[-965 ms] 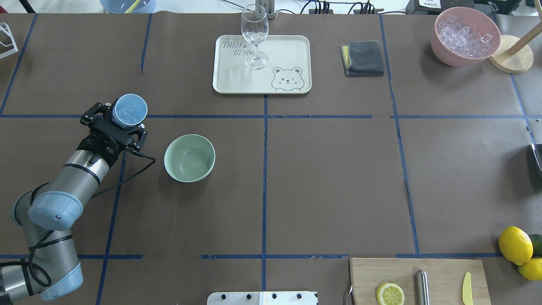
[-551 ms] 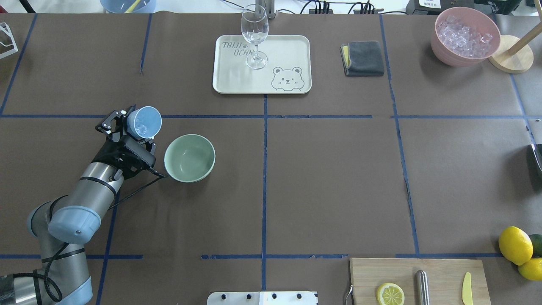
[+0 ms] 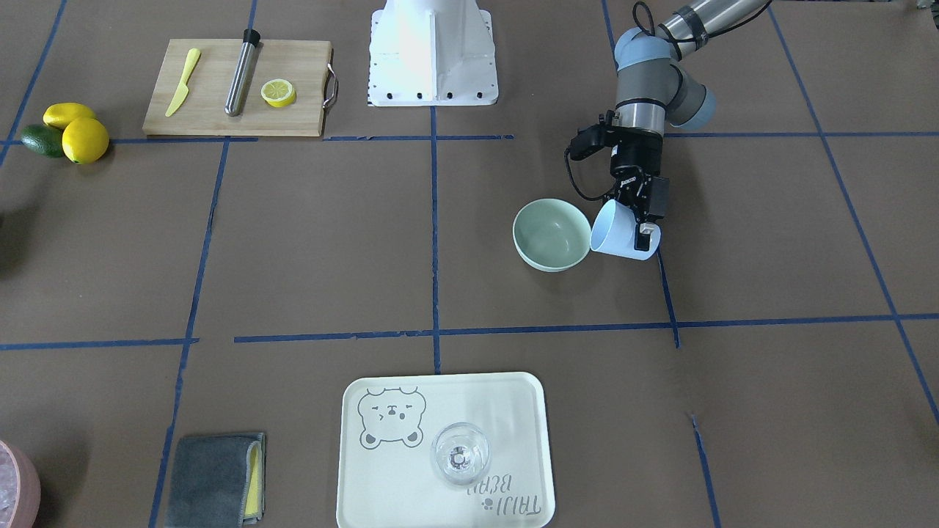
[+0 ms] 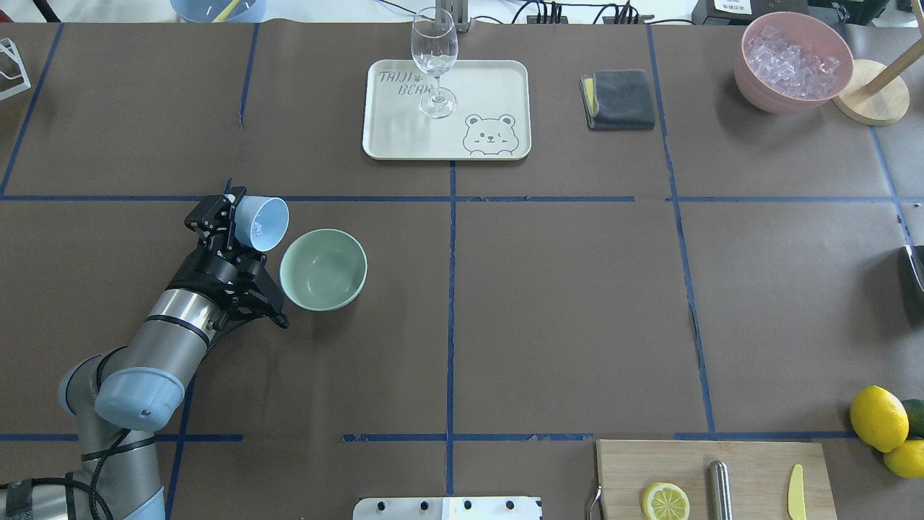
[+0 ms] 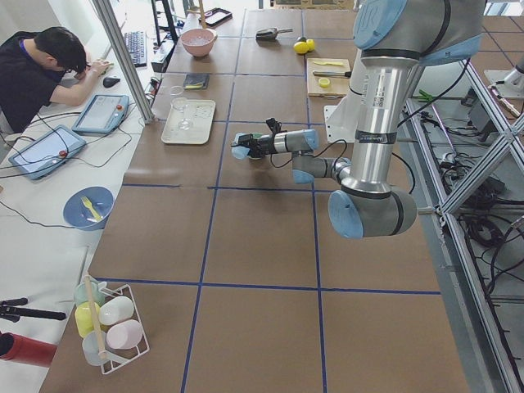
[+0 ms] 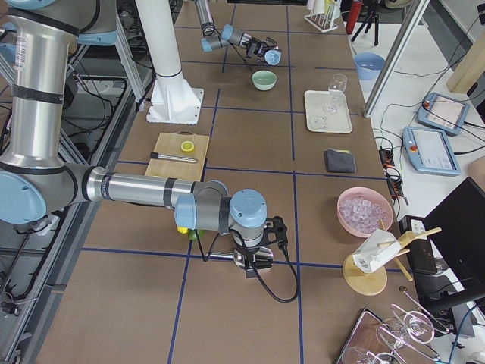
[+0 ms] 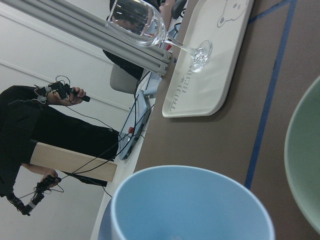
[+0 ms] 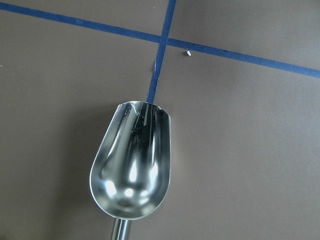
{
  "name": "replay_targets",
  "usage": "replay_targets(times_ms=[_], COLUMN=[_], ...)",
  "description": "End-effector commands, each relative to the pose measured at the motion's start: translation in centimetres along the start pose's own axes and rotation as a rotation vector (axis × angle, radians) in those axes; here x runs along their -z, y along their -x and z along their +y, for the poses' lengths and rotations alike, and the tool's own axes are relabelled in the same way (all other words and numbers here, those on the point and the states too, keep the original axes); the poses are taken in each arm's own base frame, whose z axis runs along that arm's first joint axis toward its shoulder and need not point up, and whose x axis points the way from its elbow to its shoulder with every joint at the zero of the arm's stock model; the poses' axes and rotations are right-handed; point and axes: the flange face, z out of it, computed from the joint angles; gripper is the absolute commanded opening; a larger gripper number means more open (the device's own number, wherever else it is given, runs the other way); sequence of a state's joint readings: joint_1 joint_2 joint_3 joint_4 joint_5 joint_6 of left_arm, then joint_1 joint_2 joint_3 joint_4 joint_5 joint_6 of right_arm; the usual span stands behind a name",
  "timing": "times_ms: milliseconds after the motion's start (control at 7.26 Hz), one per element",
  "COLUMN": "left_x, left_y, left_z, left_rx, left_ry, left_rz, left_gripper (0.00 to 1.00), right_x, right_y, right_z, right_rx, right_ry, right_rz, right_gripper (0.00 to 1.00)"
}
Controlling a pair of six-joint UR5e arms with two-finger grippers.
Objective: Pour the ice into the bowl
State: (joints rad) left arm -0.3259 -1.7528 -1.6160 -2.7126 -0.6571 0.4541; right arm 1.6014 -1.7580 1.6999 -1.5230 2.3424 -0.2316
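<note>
Blue cup (image 4: 263, 222), pinched by the left pincer (image 4: 232, 219), tilts toward the bowl (image 4: 323, 269) so ice slides in; ice perhaps inside, barely visible; right pincer's (image 6: 256, 259) state I cannot tell.

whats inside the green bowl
Nothing shows inside the bowl: its walls and floor are bare in the overhead and front views. The cup, tilted beside its rim in the left gripper, hides none of that.
</note>
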Motion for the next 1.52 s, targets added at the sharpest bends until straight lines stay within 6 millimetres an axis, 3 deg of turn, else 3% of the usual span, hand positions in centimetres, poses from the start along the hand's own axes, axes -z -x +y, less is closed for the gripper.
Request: replay_targets(times_ms=[0,551,1378], left_x=[0.2,1.9,2.1], left_y=[0.1,-1.9,-1.3], left_z=[-0.3,-2.5,-3.1], left_rx=[-0.169,-0.420,-0.595], left_ry=[0.014,0.012,0.017], left_rz=[-0.029,-0.048,-0.063], left_gripper=[0.00,0.00,0.00], right_x=[0.0,0.0,0.0], right_y=[0.0,0.0,0.0], right_z=[0.0,0.0,0.0], right_rx=[0.000,0.000,-0.007], right_ry=[0.000,0.000,0.000], right_rz=[0.000,0.000,-0.002], right_gripper=[1.00,1.00,1.00])
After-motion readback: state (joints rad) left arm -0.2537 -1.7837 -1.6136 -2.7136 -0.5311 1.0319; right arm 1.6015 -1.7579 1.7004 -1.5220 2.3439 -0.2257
